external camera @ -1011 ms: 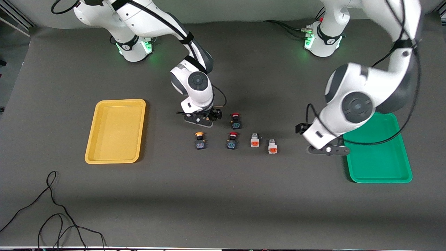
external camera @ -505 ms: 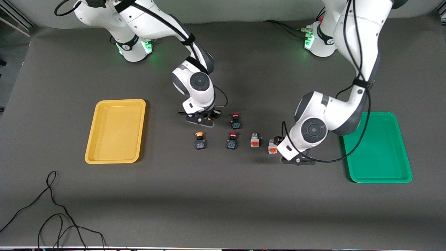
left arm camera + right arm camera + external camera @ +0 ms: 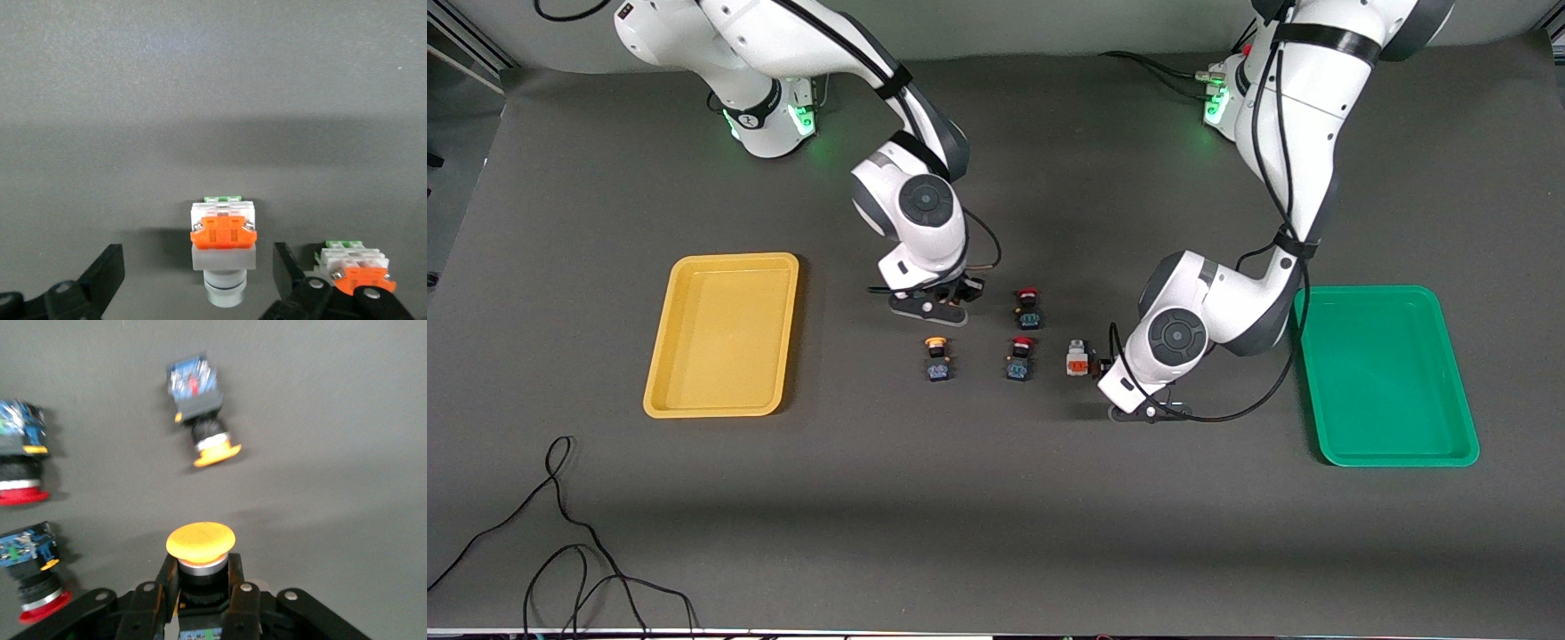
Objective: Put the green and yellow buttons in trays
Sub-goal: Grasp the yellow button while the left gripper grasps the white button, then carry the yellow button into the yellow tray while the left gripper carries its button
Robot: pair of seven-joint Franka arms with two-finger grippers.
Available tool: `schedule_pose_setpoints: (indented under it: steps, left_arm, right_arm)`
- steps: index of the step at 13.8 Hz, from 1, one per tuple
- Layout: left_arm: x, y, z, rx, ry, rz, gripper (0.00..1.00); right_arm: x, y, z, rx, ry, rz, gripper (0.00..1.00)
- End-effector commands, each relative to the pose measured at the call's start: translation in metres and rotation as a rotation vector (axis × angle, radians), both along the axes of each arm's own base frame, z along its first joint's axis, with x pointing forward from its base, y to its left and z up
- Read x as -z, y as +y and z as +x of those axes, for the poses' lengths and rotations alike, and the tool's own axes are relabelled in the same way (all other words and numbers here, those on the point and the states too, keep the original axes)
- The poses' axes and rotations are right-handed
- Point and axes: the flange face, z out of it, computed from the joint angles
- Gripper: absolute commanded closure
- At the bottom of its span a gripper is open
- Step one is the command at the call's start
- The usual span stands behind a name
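Centre the left gripper (image 3: 197,261), spread wide and low over the table, on the white button (image 3: 223,248) lying between its fingers at the green tray's (image 3: 1387,373) end of the row. Keep clear of the second white button (image 3: 353,270) just beside one finger. Close across the blocky body, not the round top. Carry the yellow button (image 3: 200,541), pinched in the right gripper (image 3: 200,581) above the table near the red buttons (image 3: 1029,308), level toward the yellow tray (image 3: 725,333).
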Motion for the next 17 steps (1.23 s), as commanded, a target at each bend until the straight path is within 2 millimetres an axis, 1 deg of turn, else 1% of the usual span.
schedule_pose_setpoints:
  steps: [1,2,3,4,5,6,7,8,9,11,13,15,16,17]
  left_arm:
    - [0.007,-0.004,0.002,-0.019,0.001,0.002,0.01]
    - [0.010,-0.006,0.002,-0.023,-0.008,-0.005,0.01]
    - [0.013,-0.006,0.003,-0.029,-0.015,-0.008,0.01]
    - [0.014,-0.010,0.002,-0.023,-0.022,-0.012,0.02]
    - [0.014,-0.012,0.001,-0.019,-0.031,-0.018,0.06]
    - [0.014,-0.013,0.002,-0.018,-0.032,-0.019,0.19]
    - [0.014,-0.012,0.001,-0.005,-0.032,-0.017,0.38]
    - [0.014,-0.012,0.001,-0.020,-0.030,-0.017,0.99]
    - [0.014,-0.011,0.002,-0.020,-0.028,-0.017,1.00]
    - [0.013,-0.011,0.001,-0.022,-0.018,-0.013,1.00]
    - [0.009,-0.008,0.002,-0.026,-0.017,-0.011,1.00]
    - [-0.008,-0.004,0.004,-0.033,-0.003,-0.001,1.00]
    - [-0.028,0.001,0.007,-0.038,0.014,0.012,1.00]
    - [-0.054,0.014,0.010,-0.049,0.032,0.025,1.00]
  right_arm:
    - [-0.072,-0.042,0.027,-0.078,0.034,-0.007,0.86]
    - [-0.093,-0.066,0.038,-0.109,0.038,-0.003,0.86]
    - [-0.111,-0.087,0.044,-0.144,0.039,0.000,0.86]
    - [-0.124,-0.110,0.050,-0.184,0.046,0.002,0.86]
    - [-0.134,-0.139,0.056,-0.217,0.056,0.004,0.86]
    - [-0.145,-0.169,0.062,-0.247,0.059,0.012,0.86]
    - [-0.151,-0.200,0.067,-0.287,0.073,0.021,0.86]
    - [-0.156,-0.238,0.075,-0.323,0.084,0.028,0.86]
    - [-0.158,-0.279,0.083,-0.357,0.090,0.034,0.86]
    - [-0.155,-0.350,0.094,-0.418,0.101,0.038,0.86]
    - [-0.150,-0.407,0.097,-0.443,0.095,0.034,0.86]
    - [-0.126,-0.458,0.089,-0.473,0.069,0.028,0.86]
    - [-0.105,-0.479,0.083,-0.474,0.053,0.028,0.86]
    - [-0.080,-0.496,0.078,-0.470,0.028,0.041,0.86]
